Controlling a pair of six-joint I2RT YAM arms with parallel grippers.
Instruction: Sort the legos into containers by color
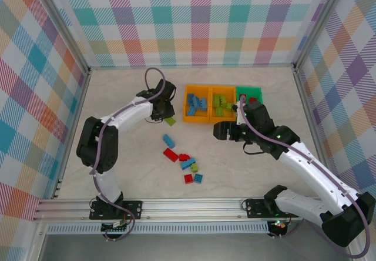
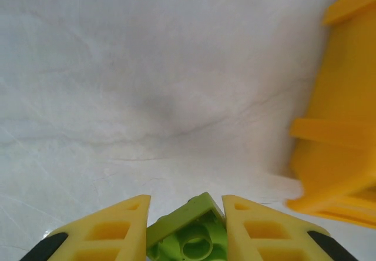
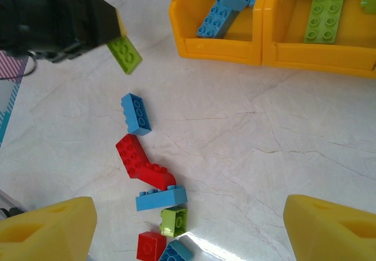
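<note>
Top external view: the left gripper (image 1: 167, 114) stands just left of the left orange bin (image 1: 185, 102), closed on a lime green brick (image 1: 170, 120). The left wrist view confirms the grip: the brick (image 2: 188, 237) sits between the two yellow fingers (image 2: 117, 228) and touches both, with the orange bin (image 2: 341, 126) close on the right. In the right wrist view the brick (image 3: 124, 52) hangs tilted from that gripper.

The left orange bin holds blue bricks and the middle orange bin (image 1: 223, 87) holds green ones. A red piece shows in the green bin (image 1: 249, 88), which is partly hidden by the right arm.

The right gripper (image 3: 189, 208) hovers in front of the bins, its fingers spread wide with nothing between them.

Loose bricks (image 1: 184, 157) in blue, red and green lie grouped on the table (image 1: 129, 173), near the middle.
</note>
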